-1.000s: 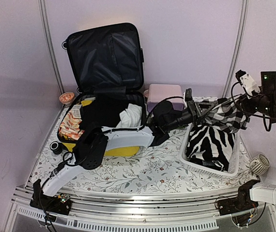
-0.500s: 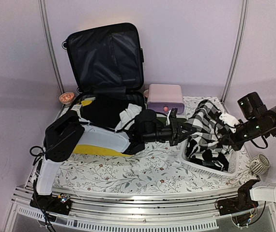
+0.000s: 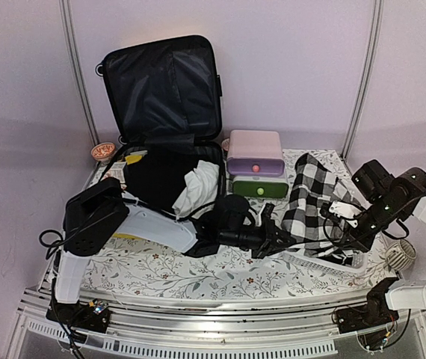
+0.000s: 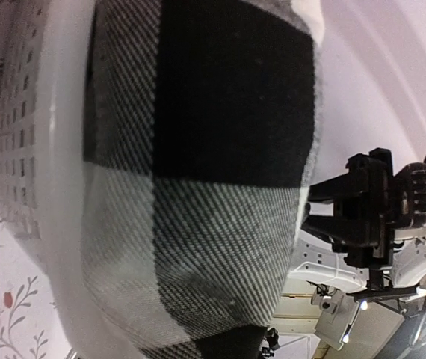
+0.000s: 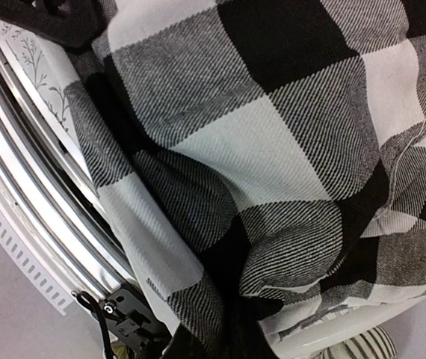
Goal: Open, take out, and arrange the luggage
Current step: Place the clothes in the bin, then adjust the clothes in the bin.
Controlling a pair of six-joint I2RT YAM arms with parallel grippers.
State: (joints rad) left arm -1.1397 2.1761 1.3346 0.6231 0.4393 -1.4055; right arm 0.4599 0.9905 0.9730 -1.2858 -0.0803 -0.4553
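Observation:
The luggage (image 3: pixel 161 86) stands open at the back left, its black-lined lid upright and dark and white clothes lying in its base. A black-and-white checked cloth (image 3: pixel 314 187) is draped over the white mesh basket (image 3: pixel 310 260) on the right. My left gripper (image 3: pixel 286 241) reaches across the table to the cloth's left edge. It is shut, and the cloth (image 4: pixel 198 149) runs right down over its jaws. My right gripper (image 3: pixel 338 224) is low over the basket's right side. The bunched cloth (image 5: pixel 273 149) hides its fingers.
A pink-and-green drawer box (image 3: pixel 255 164) sits behind the basket, next to the luggage. A small patterned bowl (image 3: pixel 102 152) stands at the far left and a striped round object (image 3: pixel 400 254) at the right edge. The basket wall (image 4: pixel 56 149) lies beside the floral table cover (image 3: pixel 198 273).
Both grippers have come down and forward with the checked cloth, which now lies over the basket and covers the zebra-striped garment. The green drawer has come into view.

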